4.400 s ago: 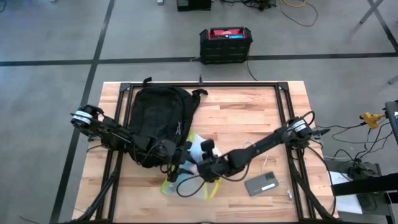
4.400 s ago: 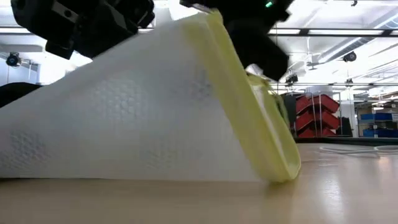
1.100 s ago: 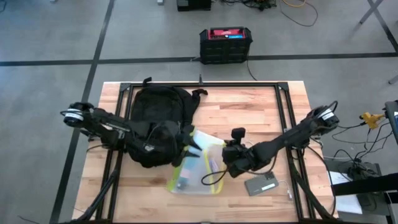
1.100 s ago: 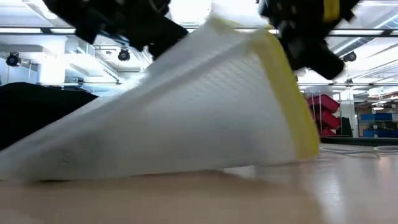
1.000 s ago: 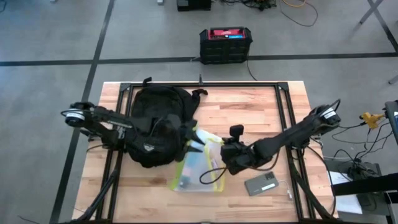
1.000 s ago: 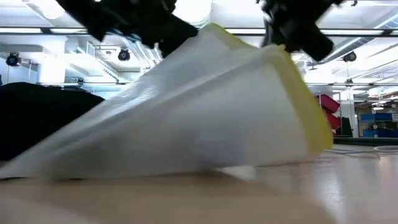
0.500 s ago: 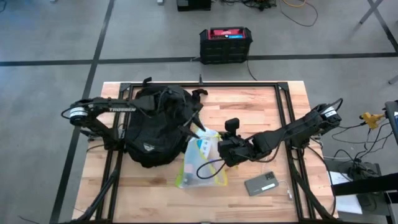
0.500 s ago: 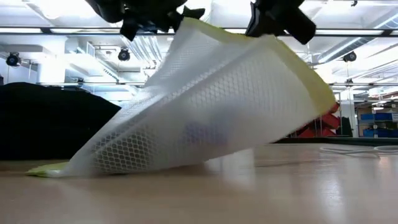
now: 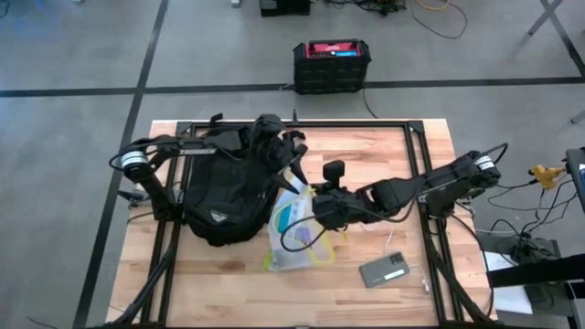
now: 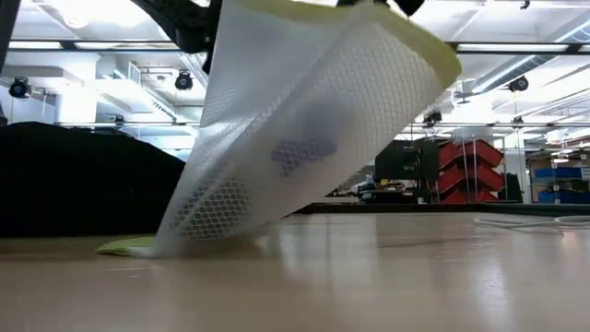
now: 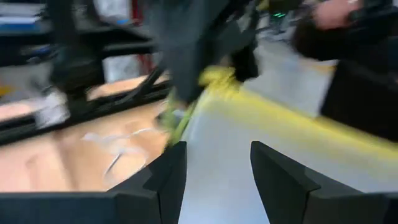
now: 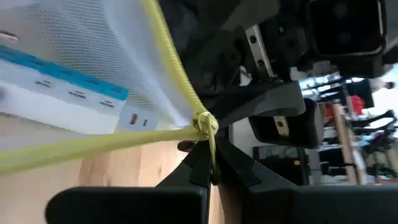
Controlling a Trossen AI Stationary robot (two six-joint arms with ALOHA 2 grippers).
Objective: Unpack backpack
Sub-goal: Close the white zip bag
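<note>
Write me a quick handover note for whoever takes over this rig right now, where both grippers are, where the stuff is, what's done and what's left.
Right gripper: shut on the yellow pull of the mesh pouch, holding that end up beside the backpack.
Left gripper: open, above the backpack's upper right corner, close to the pouch's raised edge, gripping nothing.
Pouch: white mesh with yellow trim, out of the backpack, tilted, far end resting on the table; a blue-and-white item shows inside.
Phone: flat on the table near the front right.
Done: pouch out.
Left: lay the pouch down, release it, then check the backpack for more; its inside isn't visible.
</note>
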